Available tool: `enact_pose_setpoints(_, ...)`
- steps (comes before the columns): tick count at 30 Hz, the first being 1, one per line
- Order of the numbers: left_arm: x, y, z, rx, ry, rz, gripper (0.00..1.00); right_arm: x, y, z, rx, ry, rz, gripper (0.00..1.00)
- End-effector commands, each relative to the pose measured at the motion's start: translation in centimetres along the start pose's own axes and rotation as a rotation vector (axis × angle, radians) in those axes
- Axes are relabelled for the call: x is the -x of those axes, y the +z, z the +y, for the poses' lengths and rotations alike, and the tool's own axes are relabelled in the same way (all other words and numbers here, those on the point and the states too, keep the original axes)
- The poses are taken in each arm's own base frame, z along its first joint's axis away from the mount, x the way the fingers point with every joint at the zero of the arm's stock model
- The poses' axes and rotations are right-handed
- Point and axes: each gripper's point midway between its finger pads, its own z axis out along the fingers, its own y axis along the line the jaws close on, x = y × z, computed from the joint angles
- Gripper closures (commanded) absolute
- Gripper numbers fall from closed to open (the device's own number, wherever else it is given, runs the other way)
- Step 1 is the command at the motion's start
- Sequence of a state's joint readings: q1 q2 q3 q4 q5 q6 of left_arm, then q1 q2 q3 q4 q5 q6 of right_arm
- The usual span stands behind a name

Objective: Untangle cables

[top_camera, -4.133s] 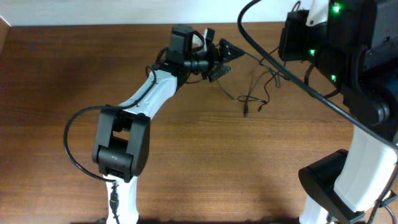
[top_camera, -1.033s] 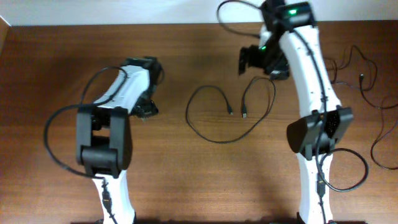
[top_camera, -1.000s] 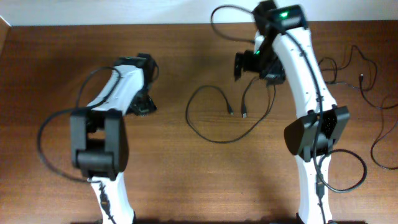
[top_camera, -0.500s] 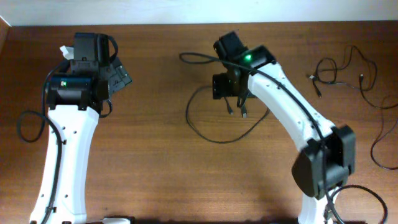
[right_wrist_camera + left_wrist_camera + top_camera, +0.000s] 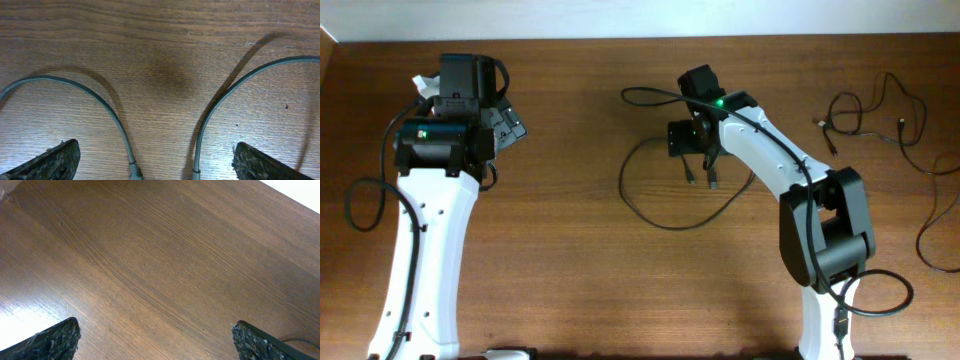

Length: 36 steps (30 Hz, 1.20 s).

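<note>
The left gripper [image 5: 155, 341] has its jaws spread wide apart and holds nothing. Beneath it the wrist view shows only bare wood of the table [image 5: 165, 255]. No cord touches its fingers [image 5: 55, 339].

Well to that gripper's right, a cable [image 5: 680, 228] lies in a loose open loop on the table, with both ends curling back toward the middle. The right gripper [image 5: 157, 162] hangs over those two ends, jaws also wide apart and empty. In its wrist view two strands of the cable run down between the fingertips [image 5: 257, 162], one arcing in from the left and one from the right. They lie apart from each other and from both fingertips, and each ends at a small plug [image 5: 134, 172] near the bottom edge.

Far to the right of that gripper, more cables [image 5: 847, 98] lie loosely looped near the table's edge, well apart from the middle loop.
</note>
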<state>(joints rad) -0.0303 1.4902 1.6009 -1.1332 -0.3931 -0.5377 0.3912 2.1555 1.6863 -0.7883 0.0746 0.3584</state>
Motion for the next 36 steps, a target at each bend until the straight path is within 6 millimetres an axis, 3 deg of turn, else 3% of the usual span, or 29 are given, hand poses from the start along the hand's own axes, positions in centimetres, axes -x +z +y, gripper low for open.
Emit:
enact_pose_setpoints(1,0.2,-0.3,0.3,0.009,0.012,-0.014,0.01,-0.3,1.0,-1.0,-0.011,0.034,0.023,0.02)
enact_pose_setpoints(7,0.2,-0.3,0.4,0.01,0.013,-0.011,0.01,-2.6,4.2,0.2,0.067,0.038,0.133,0.01)
enact_pose_setpoints(11,0.2,-0.3,0.4,0.011,0.014,-0.011,0.01,-3.4,4.9,1.8,0.15,0.037,0.173,0.02)
enact_pose_setpoints(16,0.2,-0.3,0.4,0.011,0.014,-0.011,0.01,-5.0,7.0,1.6,0.065,0.004,0.198,0.03)
enact_pose_setpoints(18,0.2,-0.3,0.4,0.011,0.014,-0.011,0.01,-6.2,8.1,1.3,0.019,-0.006,0.227,0.3)
enact_pose_setpoints(21,0.1,-0.3,0.4,0.012,0.014,-0.01,0.01,-7.9,9.1,0.2,-0.094,0.009,0.266,0.46)
enact_pose_setpoints(22,0.1,-0.3,0.4,0.012,0.014,-0.01,0.01,-7.9,9.1,-0.2,-0.117,0.014,0.262,0.63)
enact_pose_setpoints(23,0.1,-0.3,0.4,0.012,0.014,-0.01,0.01,-8.0,8.9,-0.8,-0.15,0.047,0.262,0.88)
enact_pose_setpoints(24,0.1,-0.3,0.4,0.012,0.014,-0.01,0.01,-8.2,8.7,-1.5,-0.18,0.08,0.271,0.96)
enact_pose_setpoints(26,0.1,-0.3,0.4,0.012,0.014,-0.01,0.01,-8.6,8.2,-3.0,-0.212,0.108,0.301,0.96)
enact_pose_setpoints(28,0.1,-0.3,0.4,0.012,0.014,-0.01,0.01,-7.9,6.9,-4.5,-0.22,0.133,0.302,0.96)
enact_pose_setpoints(31,0.1,-0.3,0.4,0.012,0.014,-0.01,0.01,-5.3,2.1,-7.5,-0.243,0.19,0.236,0.96)
enact_pose_setpoints(32,0.1,-0.3,0.4,0.012,0.014,-0.01,0.01,-4.6,0.0,-8.8,-0.26,0.211,0.213,0.96)
enact_pose_setpoints(34,0.1,-0.3,0.4,0.012,0.014,-0.01,0.01,-3.3,-6.3,-11.7,-0.253,0.215,0.152,0.96)
enact_pose_setpoints(36,0.1,-0.3,0.4,0.011,0.014,-0.01,0.01,-3.3,-11.8,-13.7,-0.243,0.202,0.102,0.96)
